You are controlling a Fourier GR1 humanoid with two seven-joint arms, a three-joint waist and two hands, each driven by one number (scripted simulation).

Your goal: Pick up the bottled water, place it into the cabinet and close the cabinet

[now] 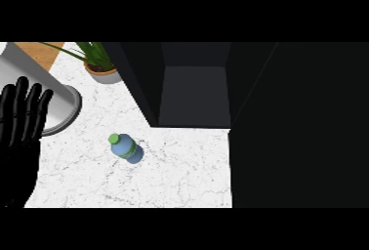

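Head view showed only the left hand [22, 114], fingers straight and holding nothing, resting at the left edge; the right hand was out of sight. To its right and slightly nearer the robot, well apart from it, the bottled water [126, 148] stood on the marble counter [180, 176]. It looked light, rigid and smooth, likely slippery, so the blue body below the green cap seemed the best grasp. Farther right, the dark cabinet [194, 95] stood open.

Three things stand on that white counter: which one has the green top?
The small blue water bottle, alone in the middle of the counter. The grey metal can and the potted plant stand further back, and neither has a cap.
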